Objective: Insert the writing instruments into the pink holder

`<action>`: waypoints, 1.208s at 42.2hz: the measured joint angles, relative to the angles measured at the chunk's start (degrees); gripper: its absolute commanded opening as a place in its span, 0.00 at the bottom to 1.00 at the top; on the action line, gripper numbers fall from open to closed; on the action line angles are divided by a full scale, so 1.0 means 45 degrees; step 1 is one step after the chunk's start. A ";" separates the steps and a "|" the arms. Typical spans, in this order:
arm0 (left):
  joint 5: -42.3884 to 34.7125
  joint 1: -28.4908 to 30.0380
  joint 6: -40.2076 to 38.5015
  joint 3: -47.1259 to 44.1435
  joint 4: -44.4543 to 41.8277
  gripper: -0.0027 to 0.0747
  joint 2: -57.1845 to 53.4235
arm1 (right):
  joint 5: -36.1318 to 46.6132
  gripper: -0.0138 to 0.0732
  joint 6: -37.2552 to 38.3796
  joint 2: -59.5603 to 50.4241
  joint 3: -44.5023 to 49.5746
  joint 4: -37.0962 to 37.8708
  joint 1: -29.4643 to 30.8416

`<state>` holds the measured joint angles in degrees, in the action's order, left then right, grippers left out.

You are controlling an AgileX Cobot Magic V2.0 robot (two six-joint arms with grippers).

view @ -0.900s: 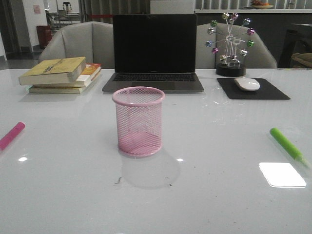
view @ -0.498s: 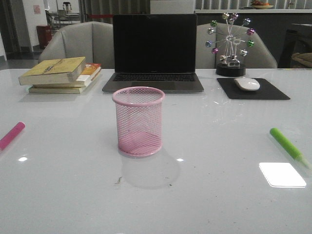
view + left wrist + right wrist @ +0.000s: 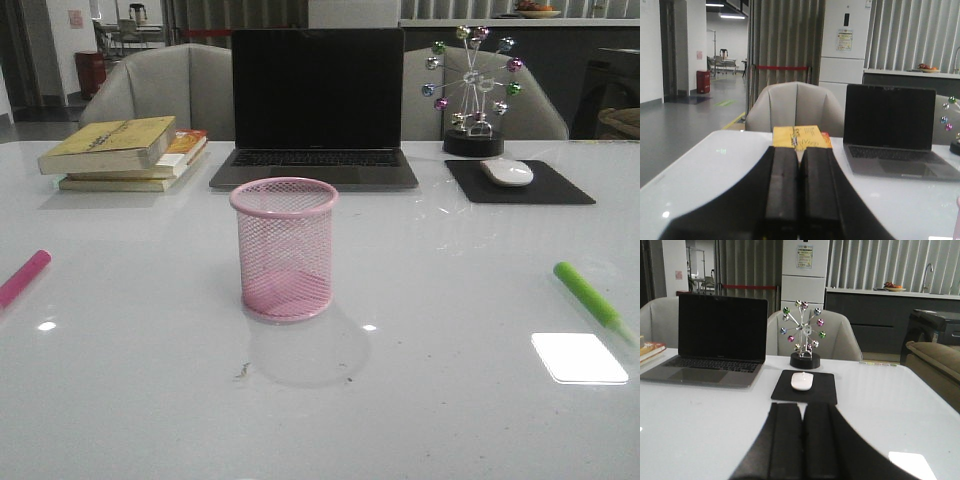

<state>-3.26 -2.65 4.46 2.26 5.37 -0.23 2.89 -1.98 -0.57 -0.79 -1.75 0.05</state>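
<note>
The pink holder (image 3: 285, 248), a round wire-mesh cup, stands upright and empty in the middle of the white table in the front view. A magenta marker (image 3: 24, 277) lies at the table's left edge. A lime green marker (image 3: 588, 296) with a pale tip lies at the right. Neither arm shows in the front view. In the left wrist view my left gripper (image 3: 800, 149) is shut, its black fingers pressed together with nothing between them. My right gripper (image 3: 802, 405) is likewise shut and empty in the right wrist view. Neither wrist view shows a marker.
A shut-off laptop (image 3: 316, 105) stands behind the cup. Stacked books (image 3: 125, 152) lie at the back left. A white mouse (image 3: 507, 172) on a black pad (image 3: 565, 186) and a ferris-wheel ornament (image 3: 472, 90) sit at the back right. Two chairs stand beyond the table.
</note>
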 measured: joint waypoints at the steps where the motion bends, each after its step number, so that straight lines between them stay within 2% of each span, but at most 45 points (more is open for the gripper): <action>1: 0.0035 0.0000 0.0000 0.0247 0.0000 0.15 0.0000 | -0.0112 0.22 0.0000 0.0000 -0.0248 0.0000 0.0000; 11: 0.2270 0.0000 0.0000 0.4725 0.0000 0.15 0.0684 | -0.2738 0.22 0.0000 0.0310 -0.4693 -0.0096 0.0000; 22: 0.7466 0.0000 0.0000 0.9081 0.0066 0.15 0.3917 | -0.6491 0.22 0.0024 0.3404 -0.8733 -0.0159 0.0000; 34: 1.1758 0.0000 0.0000 0.9435 0.0481 0.15 0.6744 | -1.0784 0.22 0.0024 0.6784 -0.9297 -0.0219 0.0000; 43: 1.2403 0.0000 0.0000 0.9424 0.0633 0.16 0.8321 | -1.2210 0.22 0.0024 0.8954 -0.9297 -0.0228 0.0000; 47: 1.2425 0.0000 0.0000 0.9424 0.0633 0.25 0.8855 | -1.2366 0.27 0.0024 0.9711 -0.9297 -0.0228 0.0000; 51: 1.2425 0.0000 0.0000 0.9424 0.0633 0.52 0.9165 | -1.2397 0.46 0.0024 1.0366 -0.9297 -0.0228 0.0000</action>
<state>52.66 -2.65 4.46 44.67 8.22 41.01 -52.89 -1.88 46.07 -42.63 -2.78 0.05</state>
